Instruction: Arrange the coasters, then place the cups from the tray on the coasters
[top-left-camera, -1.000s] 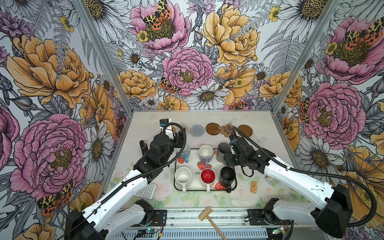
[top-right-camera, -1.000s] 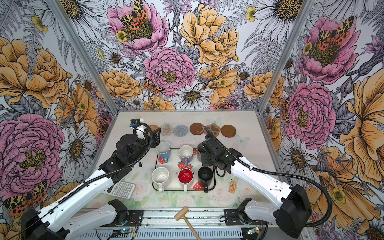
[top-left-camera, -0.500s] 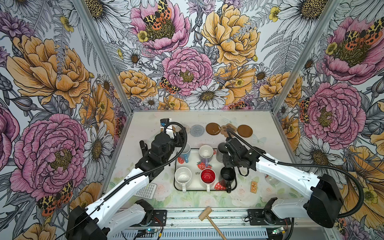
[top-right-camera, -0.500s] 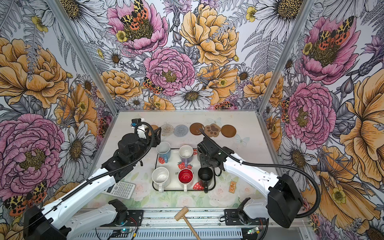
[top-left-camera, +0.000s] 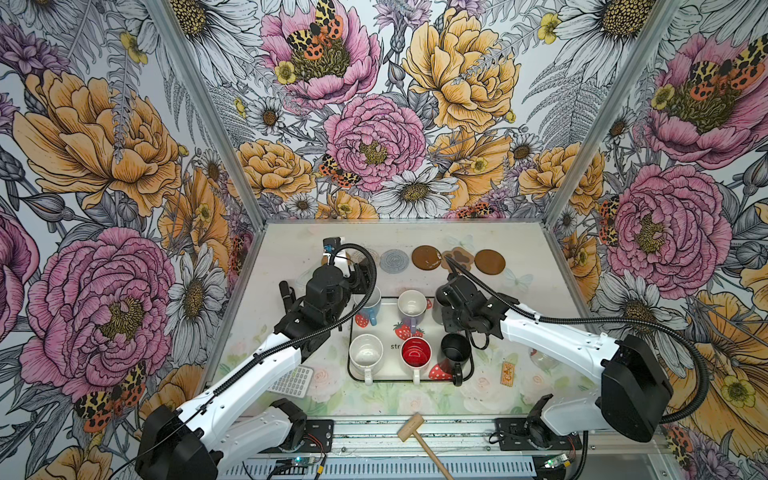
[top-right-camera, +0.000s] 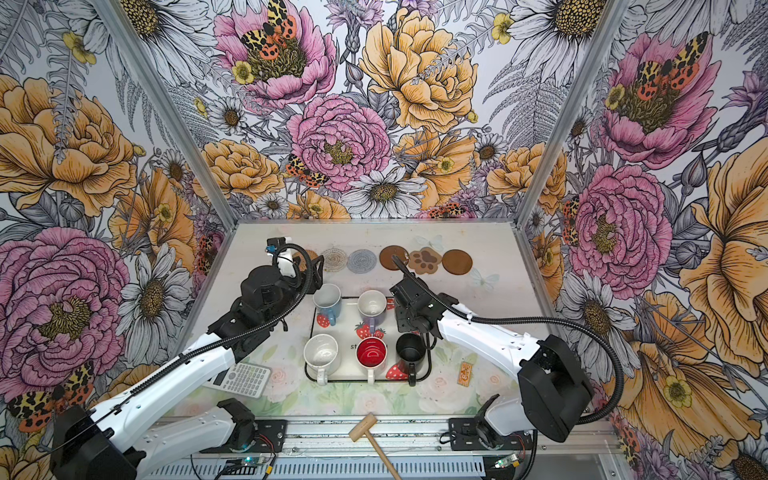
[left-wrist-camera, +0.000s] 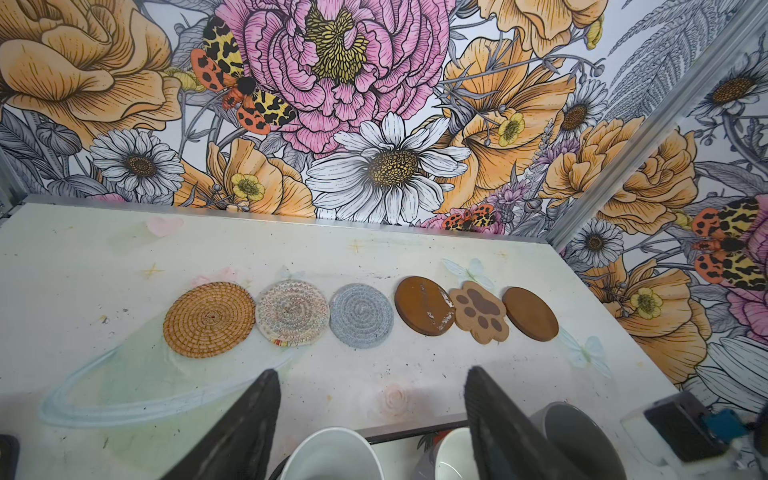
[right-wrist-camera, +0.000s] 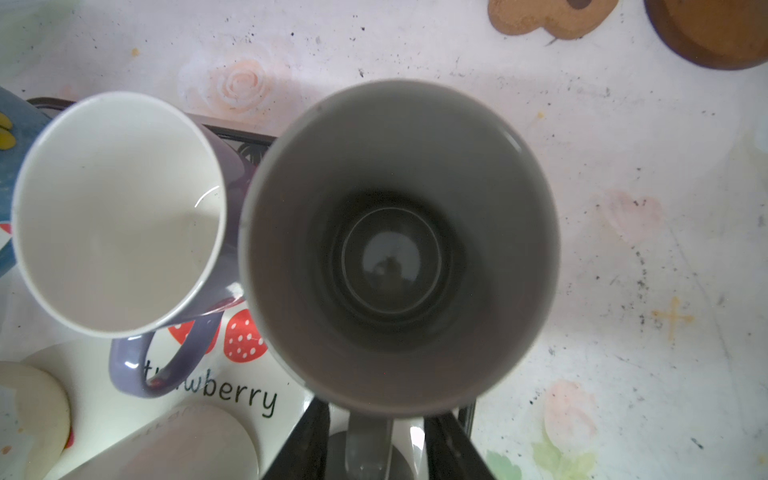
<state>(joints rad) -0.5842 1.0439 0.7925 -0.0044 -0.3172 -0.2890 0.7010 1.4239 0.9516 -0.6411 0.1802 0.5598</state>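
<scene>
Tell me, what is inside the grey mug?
Nothing. The grey mug is empty: only bare walls and a shiny round bottom show. Its handle sits between the right gripper's fingers. What lies under the mug is covered by the mug itself.

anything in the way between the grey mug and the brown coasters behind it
Nothing visible does. The grey mug stands at the tray's far right corner, and only bare table lies between it and the paw coaster and the brown disc. The lavender mug stands beside it, off that path.
</scene>
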